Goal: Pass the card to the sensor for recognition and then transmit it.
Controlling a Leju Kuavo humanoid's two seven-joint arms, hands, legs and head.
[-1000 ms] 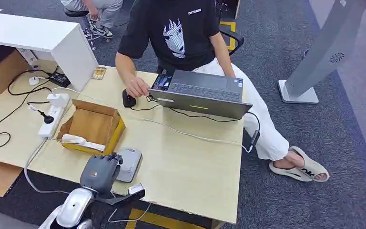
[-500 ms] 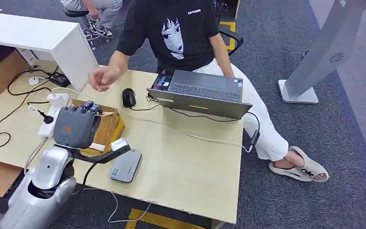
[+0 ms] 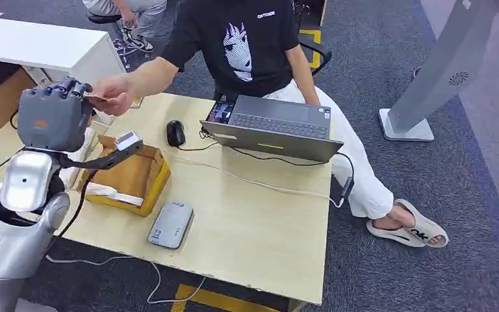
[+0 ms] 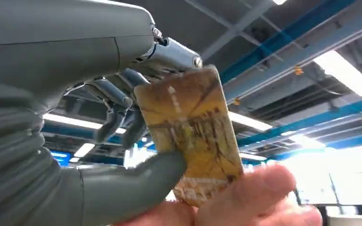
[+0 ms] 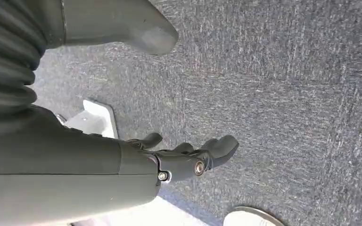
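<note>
One card [image 4: 191, 136], yellow-brown w/ dark streaks and a worn, pale edge, is pinched between thumb and fingers of the left hand [image 3: 55, 117], raised at the far left above the table [image 3: 247, 227]. The same card is also gripped by a person's hand [image 3: 114, 95], fingertips on its lower part. The sensor [image 3: 171, 224], a flat grey box, is seen near the table's front edge, right of a cardboard box [image 3: 127, 175]. The right hand [image 5: 184, 157] is seen over carpet, fingers loosely apart, nothing held.
</note>
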